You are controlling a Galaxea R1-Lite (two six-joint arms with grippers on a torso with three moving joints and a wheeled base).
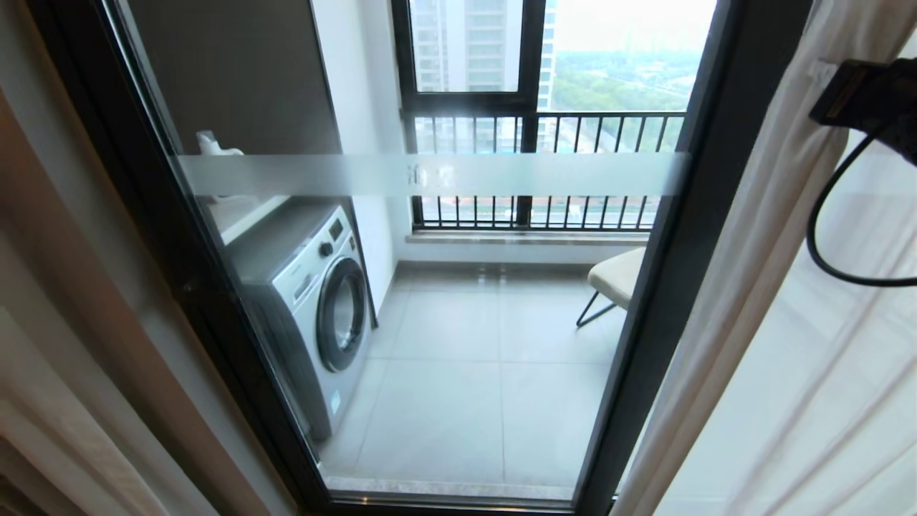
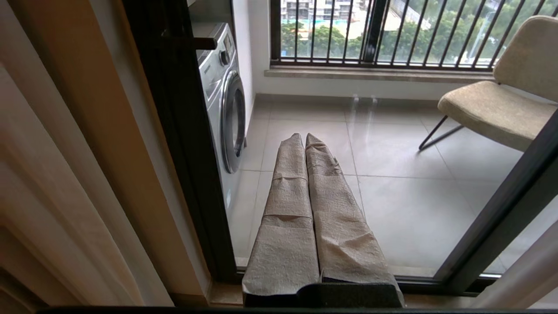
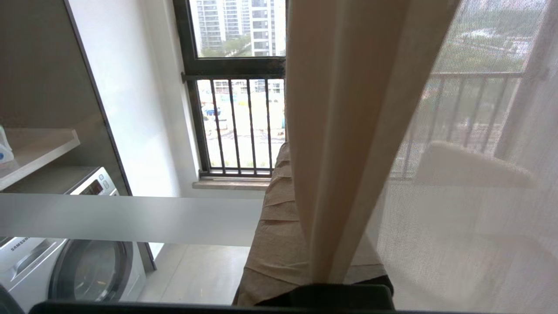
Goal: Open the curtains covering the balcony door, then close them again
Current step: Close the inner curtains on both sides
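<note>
Two curtains [image 1: 723, 301] hang drawn aside at left and right, so you see the balcony door [image 1: 688, 236] uncovered between them. Your right gripper [image 3: 305, 244], far right, has its wrapped fingers clamped on the right panel's cream edge, the sheer seemingly just beside it. Your left gripper [image 2: 305, 144] is closed on nothing, parked low near the glass. Beyond stands a washing machine [image 1: 315, 301], drum contents unclear.

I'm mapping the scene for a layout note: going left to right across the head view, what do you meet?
Left curtain panel → black door frame → washing machine behind the glass → chair → right curtain panel → right gripper, shut on that panel's edge.
</note>
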